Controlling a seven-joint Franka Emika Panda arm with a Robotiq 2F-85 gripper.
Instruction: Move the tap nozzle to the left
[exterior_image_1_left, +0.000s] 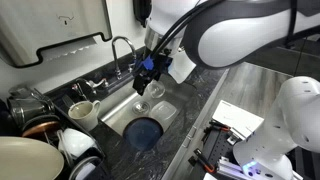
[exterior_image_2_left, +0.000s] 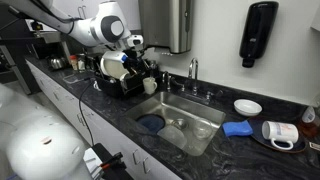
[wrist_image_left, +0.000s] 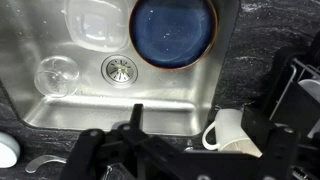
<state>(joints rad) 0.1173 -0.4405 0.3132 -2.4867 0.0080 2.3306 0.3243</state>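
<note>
The tap nozzle (exterior_image_1_left: 122, 44) is a slim chrome gooseneck spout at the back of the sink, arching over the basin; it also shows in an exterior view (exterior_image_2_left: 193, 70). My gripper (exterior_image_1_left: 150, 68) hangs over the sink beside the spout, apart from it, and shows in an exterior view (exterior_image_2_left: 135, 47) near the dish rack. In the wrist view my gripper (wrist_image_left: 180, 138) looks down into the basin with its dark fingers spread wide and nothing between them. The nozzle is out of view there.
The steel sink (exterior_image_1_left: 118, 112) holds a blue bowl (wrist_image_left: 175, 28), a clear glass (wrist_image_left: 55, 75) and a clear container (wrist_image_left: 95, 20). A white mug (wrist_image_left: 232, 135) stands on the dark counter. A dish rack (exterior_image_2_left: 125, 78) with crockery stands beside the sink. A blue cloth (exterior_image_2_left: 238, 128) lies on the counter.
</note>
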